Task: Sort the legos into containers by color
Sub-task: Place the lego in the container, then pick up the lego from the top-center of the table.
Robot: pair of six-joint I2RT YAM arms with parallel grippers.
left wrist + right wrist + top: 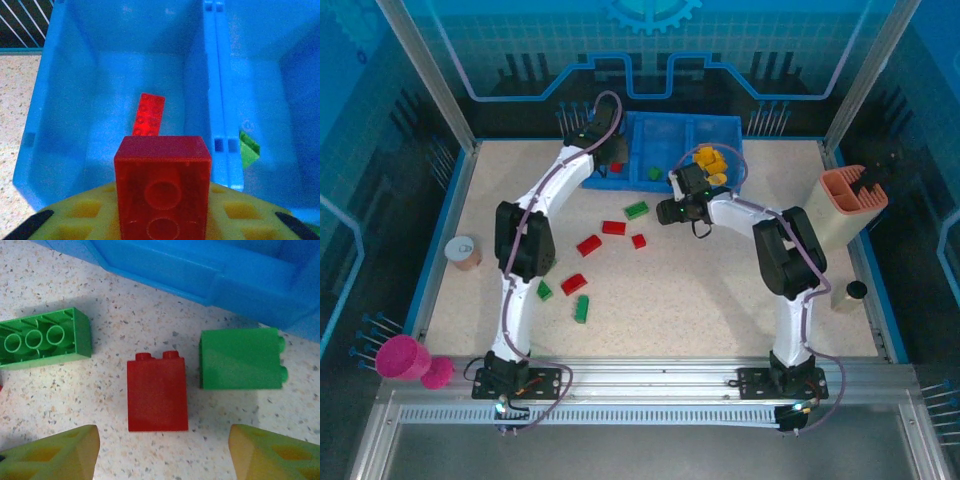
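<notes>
Green and red come first on your speckled beige tabletop (720, 300): near its 7 o'clock a long green plastic brick (582, 308) lies with a red plastic brick (573, 283) just at its 11 o'clock and a small green cube (544, 290) out at 9. Farther on, a second red brick (588, 245), a flat red brick (613, 227) and a small red cube (638, 240) sit apart near the middle.

Your right gripper (162, 455) hangs over the table with its yellow fingers (55, 452) spread wide. Just beyond the gap a red two-stud brick (157, 392) lies on its side. A green two-stud brick (240, 359) sits close at its 2 o'clock, not touching, and an upturned green hollow brick (45, 337) lies at its 10.

At the table's 12 o'clock stands the bright blue plastic three-compartment tray (665, 118). Your left gripper (161, 227) pinches a square red brick (161, 170) above the left compartment (65, 110), whose floor holds a slim red brick (148, 115). Over the divider, at 3 o'clock, a green piece (248, 150) lies in the middle compartment (260, 75). An orange-yellow heap (710, 160) fills part of the right compartment (728, 130).
</notes>
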